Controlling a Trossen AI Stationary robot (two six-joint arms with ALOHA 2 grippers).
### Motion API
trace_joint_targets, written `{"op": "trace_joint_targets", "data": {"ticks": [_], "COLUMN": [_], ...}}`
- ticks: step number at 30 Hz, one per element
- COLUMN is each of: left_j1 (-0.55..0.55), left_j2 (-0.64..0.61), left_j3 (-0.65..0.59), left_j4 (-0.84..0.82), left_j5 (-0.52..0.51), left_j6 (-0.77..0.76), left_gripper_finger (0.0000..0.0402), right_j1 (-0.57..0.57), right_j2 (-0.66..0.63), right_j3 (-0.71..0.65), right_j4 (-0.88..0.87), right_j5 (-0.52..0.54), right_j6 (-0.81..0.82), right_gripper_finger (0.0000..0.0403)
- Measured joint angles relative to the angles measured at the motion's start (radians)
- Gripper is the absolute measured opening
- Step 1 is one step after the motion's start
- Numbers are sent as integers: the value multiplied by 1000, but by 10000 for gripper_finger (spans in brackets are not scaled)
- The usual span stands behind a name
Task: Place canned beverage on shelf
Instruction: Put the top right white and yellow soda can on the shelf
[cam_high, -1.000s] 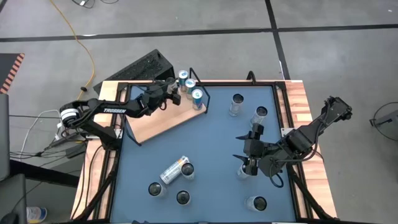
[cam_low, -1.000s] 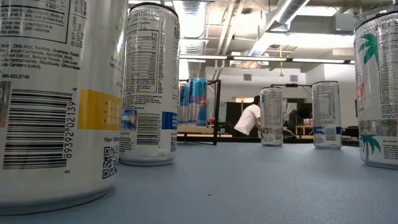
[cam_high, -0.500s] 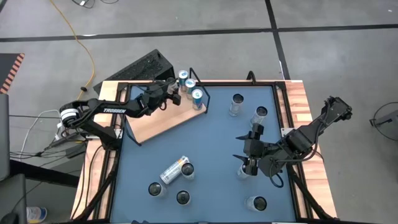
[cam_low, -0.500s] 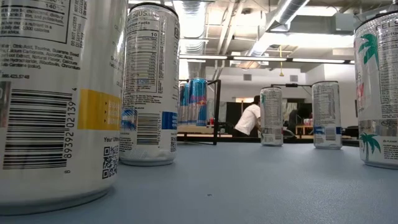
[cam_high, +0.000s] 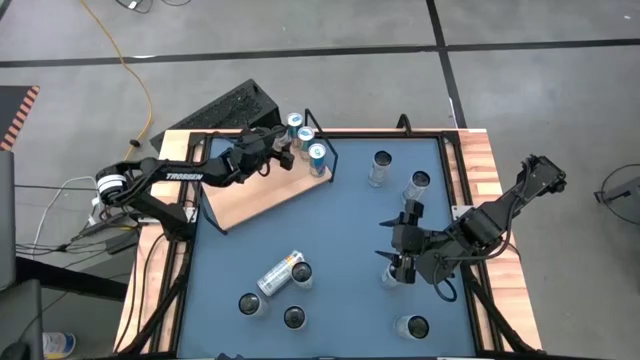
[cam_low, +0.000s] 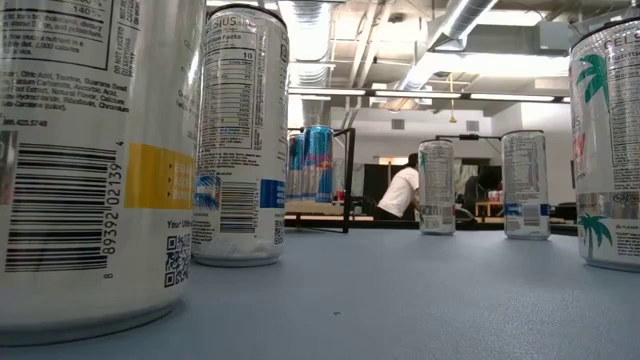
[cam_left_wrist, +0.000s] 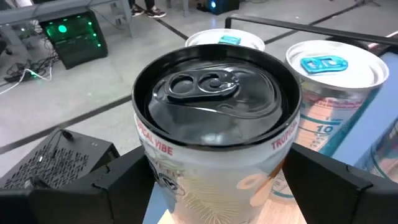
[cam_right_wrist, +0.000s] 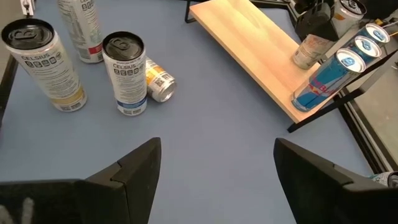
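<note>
While the can (cam_left_wrist: 214, 134) stands on the shelf (cam_high: 262, 195), open left jaws flank it.

**Legible text and labels**

"TROSSEN" in white on left arm (cam_high: 183, 177). "CELSIUS" on two upright cans (cam_right_wrist: 124, 73) on the worktop. "TROPICAL VIBE" round rim of black-topped can (cam_left_wrist: 214, 146) on shelf. Barcode digits "89392 02139" on nearest can (cam_low: 80, 160); "Nutrition Facts", partly legible, on second can (cam_low: 240, 135). Other print too small to read.
</note>
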Motion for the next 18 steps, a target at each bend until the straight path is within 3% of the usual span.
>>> {"op": "trace_joint_targets", "data": {"ticks": [11,18], "left_j1": [0,0], "left_j2": [-48,-49], "left_j3": [23,23], "left_j4": [-59,-84], "left_j5": [-124,-130], "left_j6": [1,0], "left_gripper_finger": [314,314], "right_j1": [25,29], "right_j2": [0,0], "right_j3": [0,0], "right_j4": [0,0], "right_j5": [0,0], "right_j6": [0,18], "right_gripper_finger": [295,295]}}
